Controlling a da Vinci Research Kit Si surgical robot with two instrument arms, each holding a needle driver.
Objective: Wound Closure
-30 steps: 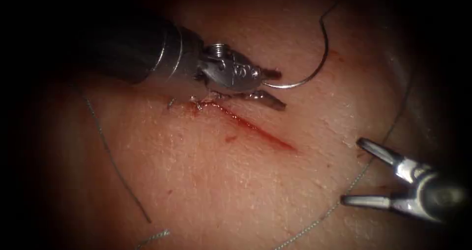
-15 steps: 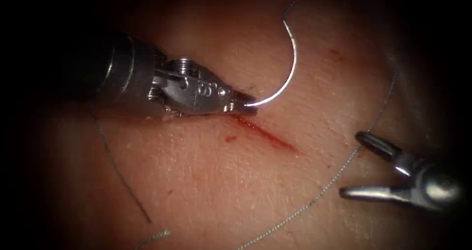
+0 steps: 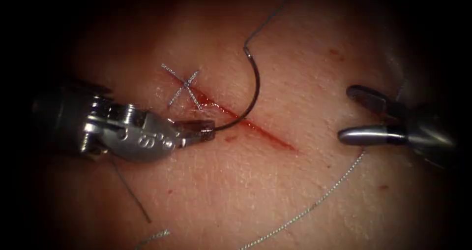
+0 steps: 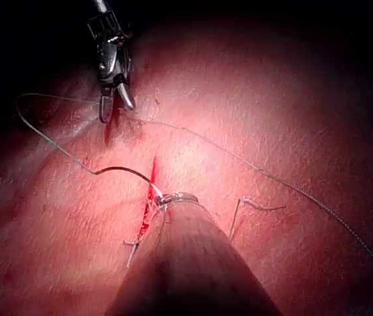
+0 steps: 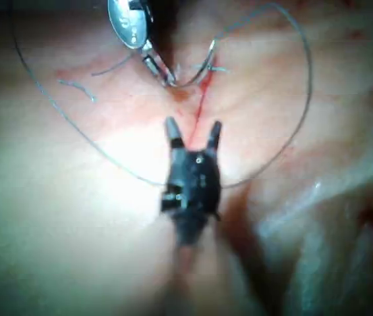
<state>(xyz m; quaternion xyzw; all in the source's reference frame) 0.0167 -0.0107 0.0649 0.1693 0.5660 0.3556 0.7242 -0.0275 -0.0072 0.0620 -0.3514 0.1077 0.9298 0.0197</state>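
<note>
My left tool point(image 3: 204, 130) is shut on the curved needle point(image 3: 254, 90) near its pointed end, just left of the cut point(image 3: 255, 128). The needle arcs over the cut to its thread end on the right side and looks free of the tissue point(image 3: 236, 181). Thread point(image 3: 314, 205) trails across the tissue below the right tool. A knotted stitch point(image 3: 185, 86) with crossed cut ends sits at the cut's upper end. My right tool point(image 3: 345, 113) hovers open right of the cut, holding nothing. In the right wrist view its jaws point(image 5: 193, 131) gape short of the needle point(image 5: 203, 69). In the left wrist view the needle point(image 4: 124, 171) leaves the left jaws.
A loose dark thread piece point(image 3: 130, 196) lies on the tissue at the lower left. Red fluid point(image 3: 231, 138) marks the cut and spots beside it. In the left wrist view the right tool point(image 4: 114, 99) is beyond the cut.
The left tool closed on the needle and carried it down and to the left, uncovering the knotted stitch. The right tool rose, still open. The thread shifted with the needle.
</note>
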